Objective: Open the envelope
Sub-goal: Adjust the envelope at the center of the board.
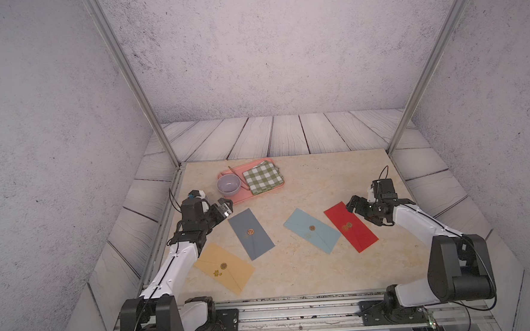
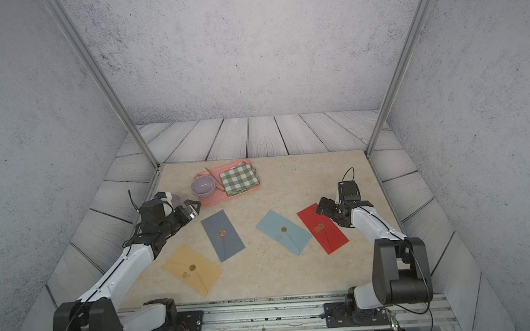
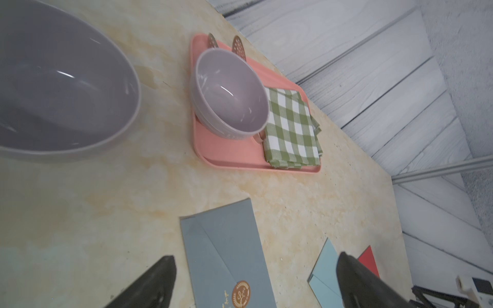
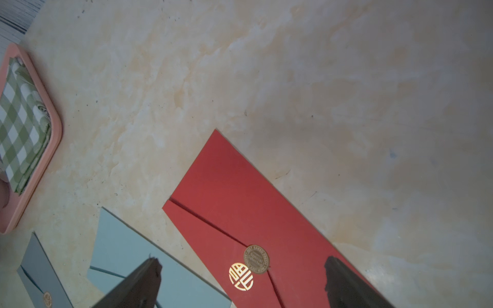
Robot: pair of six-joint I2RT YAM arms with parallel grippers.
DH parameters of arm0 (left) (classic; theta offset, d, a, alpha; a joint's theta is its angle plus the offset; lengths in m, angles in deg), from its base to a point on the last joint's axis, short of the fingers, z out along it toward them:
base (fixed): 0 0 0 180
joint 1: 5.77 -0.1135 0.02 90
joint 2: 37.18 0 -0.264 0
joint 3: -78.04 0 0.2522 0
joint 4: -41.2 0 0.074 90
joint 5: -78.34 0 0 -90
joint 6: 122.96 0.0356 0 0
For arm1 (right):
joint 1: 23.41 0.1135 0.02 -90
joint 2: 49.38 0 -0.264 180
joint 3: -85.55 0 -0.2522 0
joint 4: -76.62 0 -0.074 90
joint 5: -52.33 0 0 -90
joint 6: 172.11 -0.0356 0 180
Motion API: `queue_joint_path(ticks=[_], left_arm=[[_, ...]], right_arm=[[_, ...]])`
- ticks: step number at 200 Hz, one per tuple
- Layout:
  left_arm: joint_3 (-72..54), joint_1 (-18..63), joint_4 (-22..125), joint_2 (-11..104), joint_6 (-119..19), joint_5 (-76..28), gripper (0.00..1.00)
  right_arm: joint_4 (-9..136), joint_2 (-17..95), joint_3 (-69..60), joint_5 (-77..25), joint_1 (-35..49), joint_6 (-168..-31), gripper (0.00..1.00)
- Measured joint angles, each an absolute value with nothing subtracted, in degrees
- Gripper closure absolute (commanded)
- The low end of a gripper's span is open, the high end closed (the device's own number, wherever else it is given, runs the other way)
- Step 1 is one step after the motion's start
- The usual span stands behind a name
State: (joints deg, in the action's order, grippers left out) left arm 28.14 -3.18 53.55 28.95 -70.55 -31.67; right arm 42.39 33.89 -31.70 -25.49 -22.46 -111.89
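Note:
Several sealed envelopes lie flat on the marble tabletop, each flap held by a round sticker. They are a yellow envelope [image 1: 225, 268], a grey envelope [image 1: 251, 234] [image 3: 226, 256], a light blue envelope [image 1: 312, 230] [image 4: 128, 248] and a red envelope [image 1: 351, 227] [image 4: 240, 200]. My left gripper [image 1: 225, 205] [image 3: 256, 257] hovers open just beyond the grey envelope's far end, holding nothing. Over the far end of the red envelope, my right gripper [image 1: 353, 203] [image 4: 242, 260] stands open and empty, with the red envelope's seal between its fingers in the right wrist view.
A pink tray [image 1: 240, 198] at the back left carries a lilac bowl [image 1: 228, 185], a green checked cloth [image 1: 262, 176] and tongs [image 1: 236, 174]. A second lilac bowl [image 3: 61, 88] stands on the table close beside the left gripper. Metal frame posts rise at the back corners.

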Motion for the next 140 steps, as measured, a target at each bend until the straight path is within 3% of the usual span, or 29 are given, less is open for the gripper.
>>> queue_joint_path(ticks=[140], left_arm=[[15.8,19.1,54.8,47.4,-64.7,-31.7,0.01]], right_arm=[[39.0,38.0,-28.7,-27.8,-22.5,-109.5,0.01]])
